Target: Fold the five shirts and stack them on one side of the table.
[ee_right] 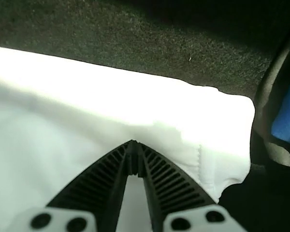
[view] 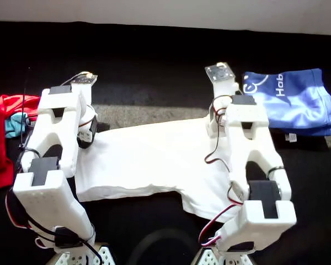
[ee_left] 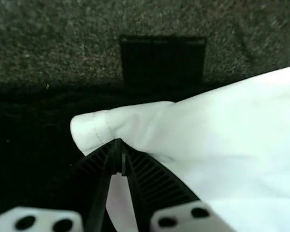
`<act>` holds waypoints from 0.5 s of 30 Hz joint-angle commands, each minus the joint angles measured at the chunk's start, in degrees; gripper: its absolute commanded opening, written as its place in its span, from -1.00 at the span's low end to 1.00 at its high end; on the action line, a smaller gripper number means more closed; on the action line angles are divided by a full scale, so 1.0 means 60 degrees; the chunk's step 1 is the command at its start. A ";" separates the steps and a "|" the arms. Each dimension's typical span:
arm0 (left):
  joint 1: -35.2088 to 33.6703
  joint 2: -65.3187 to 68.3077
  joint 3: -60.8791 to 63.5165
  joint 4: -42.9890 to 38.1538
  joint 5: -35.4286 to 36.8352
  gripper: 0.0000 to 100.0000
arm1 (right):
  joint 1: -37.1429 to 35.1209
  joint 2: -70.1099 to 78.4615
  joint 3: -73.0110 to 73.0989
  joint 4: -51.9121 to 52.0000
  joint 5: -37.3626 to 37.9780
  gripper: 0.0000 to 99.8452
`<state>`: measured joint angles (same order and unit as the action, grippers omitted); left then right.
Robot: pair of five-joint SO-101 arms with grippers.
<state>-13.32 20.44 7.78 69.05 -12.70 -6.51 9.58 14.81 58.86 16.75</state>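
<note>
Squarely, far edge of white shirt (view: 149, 157) pinched in left claw (ee_left: 117, 145) and right claw (ee_right: 132, 146).

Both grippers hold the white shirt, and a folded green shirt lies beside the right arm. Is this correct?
Not quite: the folded shirt beside the right arm is blue, not green, as the high view shows. The left gripper and right gripper do hold the white shirt.

Left arm (view: 49, 154) and right arm (view: 254, 149) are sitting extended forward, wrists angling downward. Fingers of left gripper (ee_left: 117, 146) and right gripper (ee_right: 132, 145) are pressing together, each apparently pinching white shirt (view: 149, 160) fabric.
</note>
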 commanded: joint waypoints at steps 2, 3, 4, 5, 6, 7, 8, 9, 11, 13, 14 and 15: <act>-0.0725 0.0256 -0.0564 -0.0557 0.0029 -0.98 | 0.0125 0.1062 -0.0476 -0.0945 -0.0103 -0.98; -0.0901 0.0418 -0.0916 -0.0586 0.0029 -0.98 | 0.0168 0.1253 -0.0491 -0.1209 -0.0103 -0.98; -0.1018 0.0623 -0.1311 -0.0542 0.0029 -0.98 | 0.0183 0.1429 -0.0608 -0.1355 -0.0103 -0.98; -0.1121 0.0857 -0.1736 -0.0527 0.0029 -0.98 | 0.0183 0.1590 -0.0784 -0.1399 -0.0117 -0.98; -0.1194 0.1165 -0.2190 -0.0527 0.0029 -0.98 | 0.0183 0.1736 -0.1004 -0.1399 -0.0132 -0.98; -0.1223 0.1502 -0.2703 -0.0440 0.0029 -0.98 | 0.0168 0.1853 -0.1282 -0.1399 -0.0132 -0.98; -0.1223 0.1897 -0.3231 -0.0264 0.0015 -0.98 | 0.0139 0.1985 -0.1560 -0.1399 -0.0147 -0.98; -0.1209 0.2381 -0.3875 0.0000 0.0015 -0.98 | 0.0125 0.2088 -0.1839 -0.1399 -0.0147 -0.98; -0.1150 0.3392 -0.5311 0.0659 0.0029 -0.98 | 0.0125 0.2293 -0.2396 -0.1399 -0.0147 -0.98; -0.1106 0.4476 -0.6923 0.1289 0.0059 -0.98 | 0.0095 0.2498 -0.2894 -0.1399 -0.0147 -0.98; -0.1106 0.5018 -0.7744 0.1641 0.0059 -0.98 | 0.0081 0.2615 -0.3114 -0.1399 -0.0147 -0.98; -0.1092 0.5516 -0.8623 0.2037 0.0059 -0.98 | 0.0081 0.2718 -0.3319 -0.1399 -0.0147 -0.98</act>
<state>-18.95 45.49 -28.44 77.49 -12.53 -6.15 25.49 0.31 51.38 16.31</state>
